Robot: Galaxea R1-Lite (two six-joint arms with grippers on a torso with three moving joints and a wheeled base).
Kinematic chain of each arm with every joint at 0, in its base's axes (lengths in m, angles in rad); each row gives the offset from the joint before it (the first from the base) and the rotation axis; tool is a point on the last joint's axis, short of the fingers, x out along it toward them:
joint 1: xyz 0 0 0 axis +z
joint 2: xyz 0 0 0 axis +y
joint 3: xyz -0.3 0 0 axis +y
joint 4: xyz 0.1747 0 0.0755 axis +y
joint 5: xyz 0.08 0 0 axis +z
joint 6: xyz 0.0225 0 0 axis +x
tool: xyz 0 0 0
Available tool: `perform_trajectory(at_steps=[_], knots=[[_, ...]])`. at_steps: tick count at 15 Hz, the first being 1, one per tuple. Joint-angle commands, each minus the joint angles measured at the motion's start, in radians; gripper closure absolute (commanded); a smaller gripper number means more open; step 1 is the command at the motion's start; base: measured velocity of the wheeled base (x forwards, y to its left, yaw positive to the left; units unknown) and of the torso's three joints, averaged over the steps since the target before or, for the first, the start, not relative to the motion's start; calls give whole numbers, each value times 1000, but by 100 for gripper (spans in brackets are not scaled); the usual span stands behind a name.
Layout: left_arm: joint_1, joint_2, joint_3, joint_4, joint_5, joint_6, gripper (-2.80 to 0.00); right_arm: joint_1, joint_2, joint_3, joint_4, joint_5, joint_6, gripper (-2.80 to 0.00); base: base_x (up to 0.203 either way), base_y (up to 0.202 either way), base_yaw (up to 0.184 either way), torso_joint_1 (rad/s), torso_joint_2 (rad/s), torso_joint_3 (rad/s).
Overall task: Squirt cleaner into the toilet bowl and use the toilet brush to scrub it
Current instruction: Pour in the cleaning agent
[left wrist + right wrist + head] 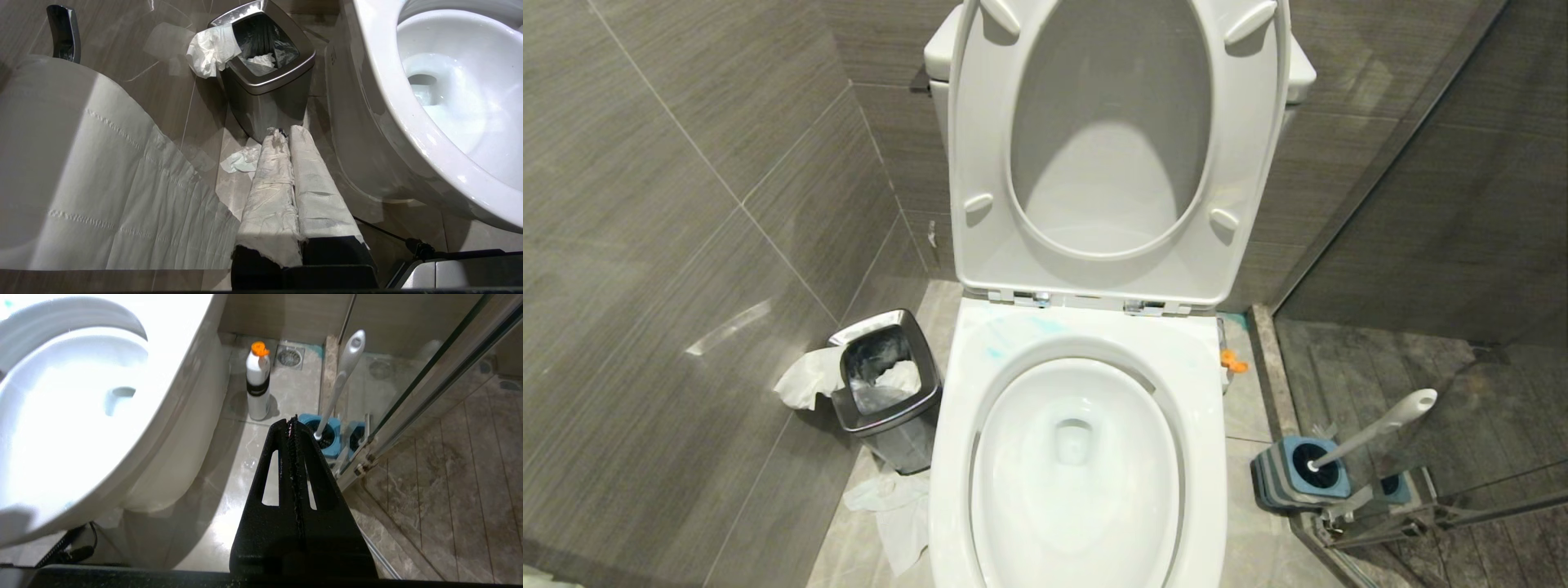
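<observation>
Your right pincer is pressed fully shut with nothing in it, and just ahead of its tips on the floor stands the cleaner, upright with its orange cap on, tucked close to the toilet bowl. Off to the other side of those tips, the toilet brush leans in its blue holder against the glass door. Your left pincer is clamped shut too, empty, its fingers wrapped in tissue, with the steel bin straight ahead. The bottle looks light, smooth and likely slippery, so take it around the waist, below the cap. The brush handle looks stiff and slim; grip it midway up the shaft.
</observation>
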Motion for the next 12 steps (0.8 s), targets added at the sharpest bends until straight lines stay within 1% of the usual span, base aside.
perform_trajectory(at_steps=[1,3,5,7,9,12], knots=[[0,2,0,1,3,-5,0,0,84,-71,27,-9,5,0,0,0,0,0,0,0],[0,2,0,1,2,-4,0,1,267,-170,40,-34,44,0,0,0,0,0,0,0],[0,2,0,1,4,-5,0,1,484,-269,42,-64,106,0,0,0,0,0,0,0],[0,2,-1,1,1,-7,0,1,641,-350,5,-89,152,0,0,0,0,0,0,0],[0,2,0,1,2,-7,0,1,703,-391,-50,-104,183,0,0,0,0,0,0,0],[0,2,0,1,2,-7,0,1,698,-376,-50,-105,183,0,0,0,0,0,0,0]])
